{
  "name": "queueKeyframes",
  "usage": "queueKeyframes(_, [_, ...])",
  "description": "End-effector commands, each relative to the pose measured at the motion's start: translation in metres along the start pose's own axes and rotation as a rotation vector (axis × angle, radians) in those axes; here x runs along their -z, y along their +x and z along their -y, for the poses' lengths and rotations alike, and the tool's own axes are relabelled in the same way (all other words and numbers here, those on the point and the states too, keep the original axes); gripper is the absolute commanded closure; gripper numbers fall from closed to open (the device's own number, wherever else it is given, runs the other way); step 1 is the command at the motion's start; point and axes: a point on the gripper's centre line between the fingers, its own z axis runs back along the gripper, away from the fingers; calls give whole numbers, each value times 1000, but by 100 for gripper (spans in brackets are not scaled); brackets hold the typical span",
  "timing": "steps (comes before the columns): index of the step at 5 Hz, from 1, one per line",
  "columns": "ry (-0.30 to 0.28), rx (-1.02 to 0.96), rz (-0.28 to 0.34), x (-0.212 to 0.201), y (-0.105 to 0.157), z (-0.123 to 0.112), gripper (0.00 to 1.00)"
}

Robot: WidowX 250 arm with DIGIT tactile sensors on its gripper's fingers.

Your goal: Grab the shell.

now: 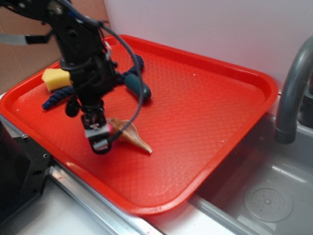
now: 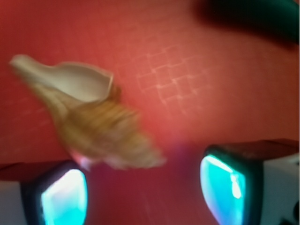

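Note:
The tan-and-cream shell [image 1: 129,133] lies on the red tray [image 1: 205,103], its pointed tail toward the front right. In the wrist view the shell [image 2: 93,122] is blurred, lying just ahead of the jaws, knobby end near the left pad. My gripper [image 1: 98,138] hangs low over the tray just left of the shell's knobby end. In the wrist view the gripper [image 2: 143,194] is open, with bare red tray between the glowing pads [image 2: 222,185]. Nothing is held.
A yellow sponge [image 1: 55,78] and a blue rope toy with a dark teal handle [image 1: 139,87] lie at the tray's back left. A grey tap [image 1: 293,88] and metal sink [image 1: 264,191] are at the right. The arm's black base [image 1: 19,171] stands front left.

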Motion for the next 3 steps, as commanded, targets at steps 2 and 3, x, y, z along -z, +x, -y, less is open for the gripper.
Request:
queueKeyframes(2, [37, 162, 1, -5, 7, 27, 100])
queueKeyframes(3, [31, -87, 97, -56, -3, 13, 0])
